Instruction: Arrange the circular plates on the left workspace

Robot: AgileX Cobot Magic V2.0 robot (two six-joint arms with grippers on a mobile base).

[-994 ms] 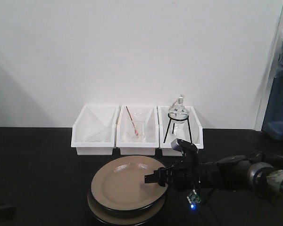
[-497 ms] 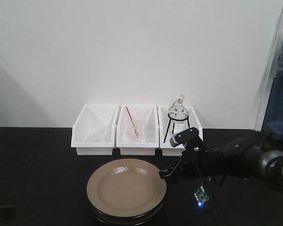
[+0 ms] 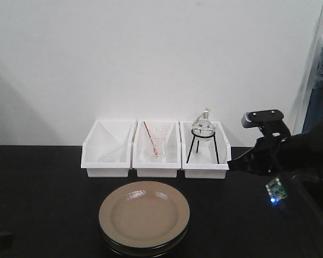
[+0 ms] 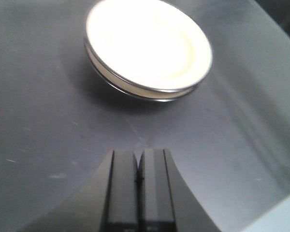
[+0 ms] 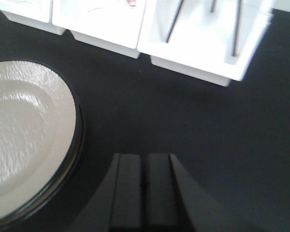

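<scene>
Two tan circular plates lie stacked on the black countertop, in front of the white bins. Only the dark edge of the lower plate shows under the upper one. The stack also shows in the left wrist view and at the left of the right wrist view. My right gripper is shut and empty, raised to the right of the stack; its jaws are together. My left gripper is shut and empty, low over the counter short of the stack.
Three white bins stand in a row at the back: the left and middle hold glassware, and the right holds a round flask on a black tripod. A recess lies at the right edge.
My right gripper has let go of the upper plate, which now lies flat and centred on the lower one. The right arm has drawn back to the right and up.
</scene>
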